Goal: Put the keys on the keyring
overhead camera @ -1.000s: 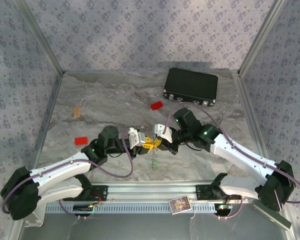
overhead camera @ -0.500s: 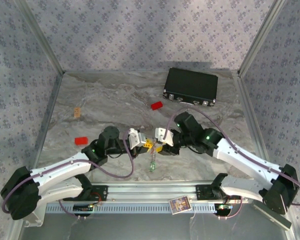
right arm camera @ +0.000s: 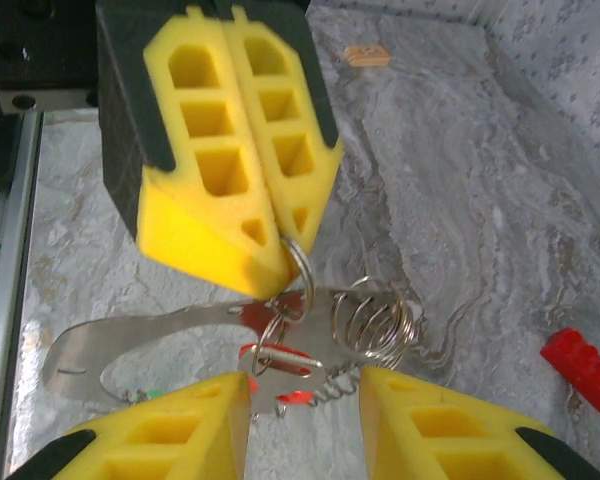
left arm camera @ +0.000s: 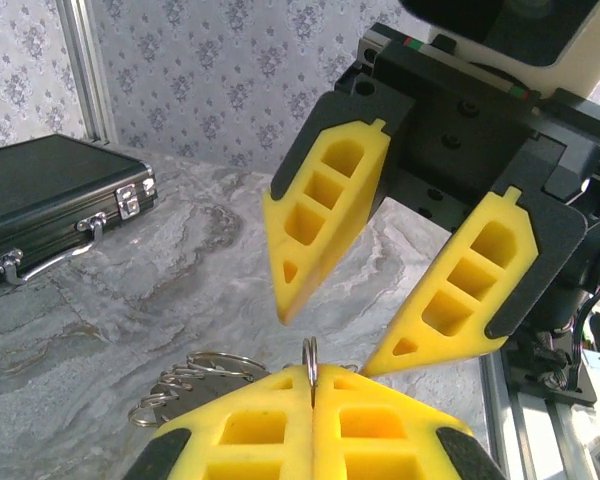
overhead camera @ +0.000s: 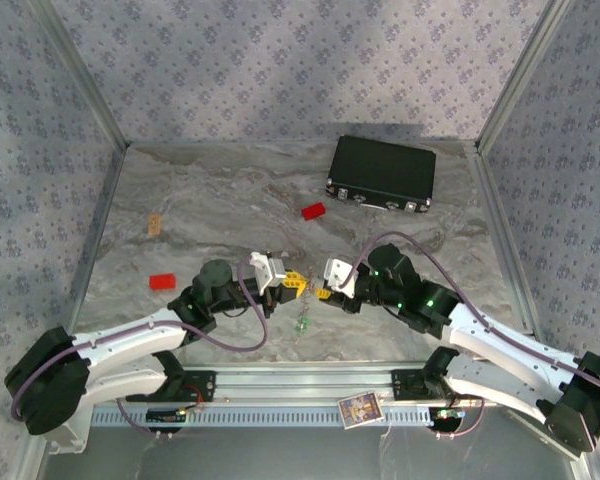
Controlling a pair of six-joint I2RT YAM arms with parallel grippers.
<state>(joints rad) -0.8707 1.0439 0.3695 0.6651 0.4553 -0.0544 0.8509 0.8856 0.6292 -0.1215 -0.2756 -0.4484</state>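
- The left gripper [right arm camera: 280, 240] is clamped shut on the keyring [right arm camera: 296, 264], held up at mid-front of the table.
- The right gripper [right arm camera: 302, 385] faces it with its jaws apart and empty. I'd ease it in slowly and squarely, without knocking the ring.
- The black case [overhead camera: 382, 172] sits well clear.
- A flat metal tag [right arm camera: 130, 345] and wire coils [right arm camera: 375, 320] dangle in the way.
- A red block [overhead camera: 313, 211] lies apart.
- The red key [right arm camera: 278, 356] peeks out behind the tag.

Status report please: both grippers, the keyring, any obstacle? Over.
Left gripper shut on the keyring. Right gripper open, facing it, holding nothing. Red key hangs just under the ring; threaded or not, cannot tell. Flat metal tag and wire coils dangle between the grippers.
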